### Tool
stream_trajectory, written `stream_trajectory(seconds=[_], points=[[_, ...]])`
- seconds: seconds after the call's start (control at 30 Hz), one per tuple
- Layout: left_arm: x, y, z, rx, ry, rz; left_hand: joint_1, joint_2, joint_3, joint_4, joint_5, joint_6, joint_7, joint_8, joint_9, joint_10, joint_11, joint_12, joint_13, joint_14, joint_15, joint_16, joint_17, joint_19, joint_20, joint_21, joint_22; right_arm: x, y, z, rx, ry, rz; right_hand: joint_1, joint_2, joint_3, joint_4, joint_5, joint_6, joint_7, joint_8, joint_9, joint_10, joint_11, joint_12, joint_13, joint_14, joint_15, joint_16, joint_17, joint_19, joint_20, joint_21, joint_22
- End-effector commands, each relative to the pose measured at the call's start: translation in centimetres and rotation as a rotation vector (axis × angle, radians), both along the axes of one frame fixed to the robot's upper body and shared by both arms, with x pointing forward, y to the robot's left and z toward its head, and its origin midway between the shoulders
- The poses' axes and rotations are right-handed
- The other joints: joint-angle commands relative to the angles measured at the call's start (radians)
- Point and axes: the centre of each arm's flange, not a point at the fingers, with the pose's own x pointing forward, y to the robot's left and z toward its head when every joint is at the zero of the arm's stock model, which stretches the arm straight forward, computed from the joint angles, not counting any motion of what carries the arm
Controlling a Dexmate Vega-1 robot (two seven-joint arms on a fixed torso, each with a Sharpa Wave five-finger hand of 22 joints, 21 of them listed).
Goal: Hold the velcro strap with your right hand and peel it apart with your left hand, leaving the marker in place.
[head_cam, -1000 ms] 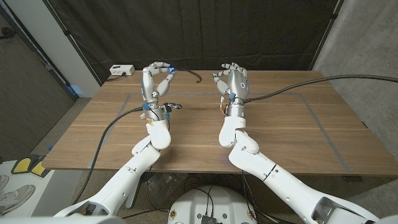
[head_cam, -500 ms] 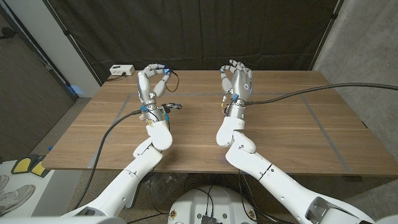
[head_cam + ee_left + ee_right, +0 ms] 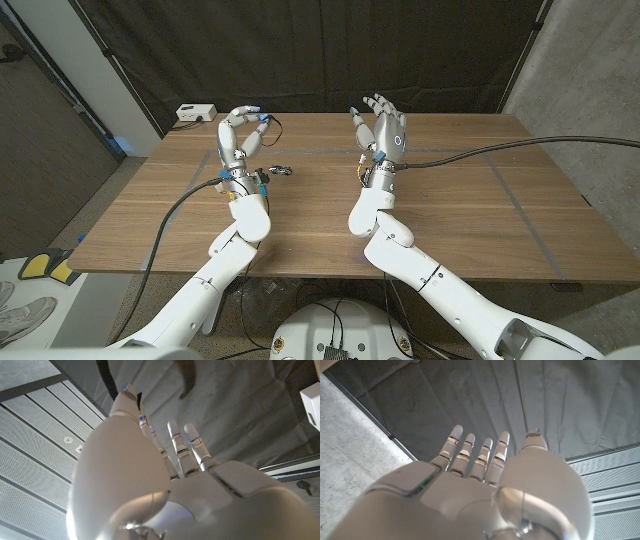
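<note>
In the upper middle of the frame, the left robot hand [image 3: 240, 135] pinches the thin dark velcro strap [image 3: 272, 122] above the wooden surface [image 3: 450, 200]; the right robot hand [image 3: 384, 128] stands wide, holding nothing; no writing can be read

Left hand [image 3: 240, 135] raised over table [image 3: 470, 210], left of centre; strap [image 3: 272, 122] at its fingertips. Right hand [image 3: 385, 135] raised beside it, well apart. Box [image 3: 196, 113] on table's far-left corner, w/ curtain [image 3: 320, 50] behind.
</note>
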Motion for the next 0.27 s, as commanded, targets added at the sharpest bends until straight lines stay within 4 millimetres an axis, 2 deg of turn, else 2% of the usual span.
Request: stream_trajectory(seconds=[0.03,0.1,0.27], points=[[0.76,1.03,-0.84,-0.005,0.050,-0.021,-0.011,0.016,0.008,0.000,0.007,0.017,0.004,0.009,0.006,-0.003,-0.001,-0.005,0.001,0.010,-0.185,-0.012,-0.005,-0.001,0.011,-0.004,-0.002,0.52,-1.35,0.77,-0.028,0.044,0.086,-0.066,-0.003,-0.016,0.030,-0.015,-0.020,0.017,0.004,0.003,0.007,0.027,0.012,0.001,-0.001,-0.008,0.003,0.005,-0.004,0.057,-0.010,0.001],[1.00,1.15,-0.97,-0.005,0.061,-0.019,-0.014,0.016,0.009,0.001,0.007,0.017,0.000,0.009,0.006,-0.003,-0.001,-0.004,0.001,0.011,-0.185,-0.016,-0.007,0.000,0.010,-0.005,-0.003,0.79,-1.35,0.72,-0.012,0.049,0.100,-0.083,-0.002,-0.019,0.038,-0.016,-0.023,0.027,0.006,0.003,0.000,0.044,0.011,0.001,-0.003,0.003,0.003,0.005,-0.004,0.074,-0.012,0.001],[1.48,1.11,-1.11,-0.007,0.077,-0.035,-0.019,0.018,0.012,0.003,0.007,0.015,-0.002,0.009,0.006,-0.005,-0.001,-0.006,0.000,0.015,-0.185,-0.026,-0.013,-0.002,0.013,-0.007,-0.005,0.80,-1.05,0.57,-0.001,0.023,0.090,-0.094,0.001,-0.020,0.042,-0.016,-0.027,0.032,0.006,0.003,-0.002,0.046,0.012,0.001,-0.004,0.010,0.003,0.006,-0.010,0.078,-0.017,0.001]])
